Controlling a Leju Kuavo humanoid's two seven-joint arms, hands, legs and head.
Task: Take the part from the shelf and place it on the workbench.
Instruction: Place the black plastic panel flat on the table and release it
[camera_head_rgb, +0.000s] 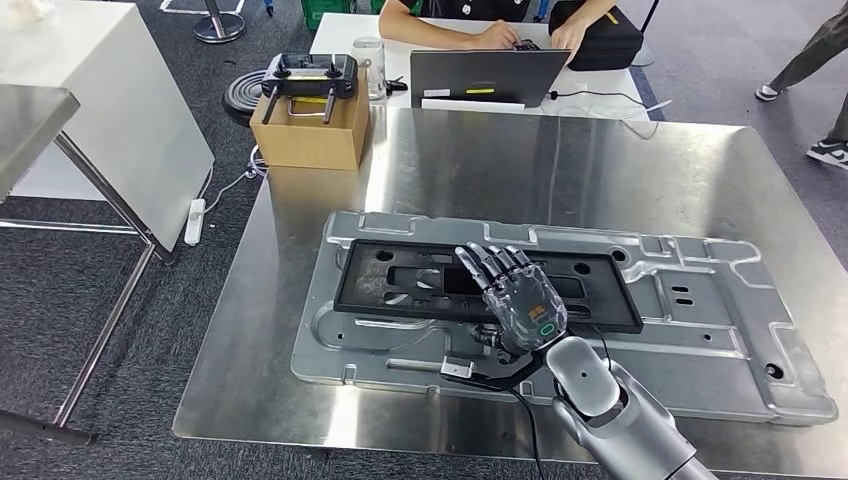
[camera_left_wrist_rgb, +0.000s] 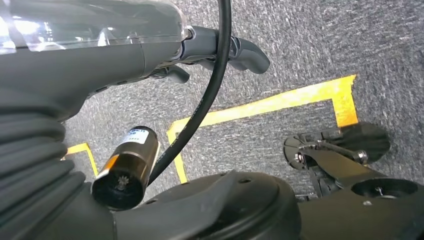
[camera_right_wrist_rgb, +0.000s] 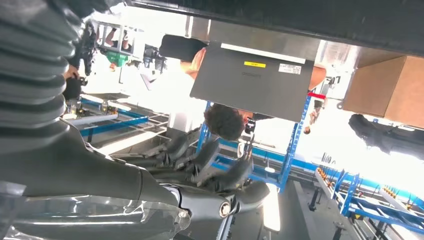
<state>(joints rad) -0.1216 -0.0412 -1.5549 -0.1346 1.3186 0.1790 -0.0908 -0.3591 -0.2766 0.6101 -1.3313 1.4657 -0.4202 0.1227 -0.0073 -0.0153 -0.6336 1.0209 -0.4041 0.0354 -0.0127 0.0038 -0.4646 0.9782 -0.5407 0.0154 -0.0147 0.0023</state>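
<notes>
A black rectangular frame part (camera_head_rgb: 400, 262) lies flat on a large silver stamped panel (camera_head_rgb: 700, 330), which rests on the steel workbench (camera_head_rgb: 560, 160). My right hand (camera_head_rgb: 515, 295) is over the middle of the black frame, palm down, fingers straight and spread, gripping nothing. In the right wrist view its dark fingers (camera_right_wrist_rgb: 210, 165) stretch out toward the far side of the bench. My left hand (camera_left_wrist_rgb: 220, 50) hangs over grey carpet with yellow tape lines, fingers loose and holding nothing.
A cardboard box (camera_head_rgb: 310, 125) with a black controller on top stands at the bench's far left corner. Behind the bench, a person works at a grey laptop (camera_head_rgb: 485, 75) on a white table. A white cabinet (camera_head_rgb: 110, 110) stands to the left.
</notes>
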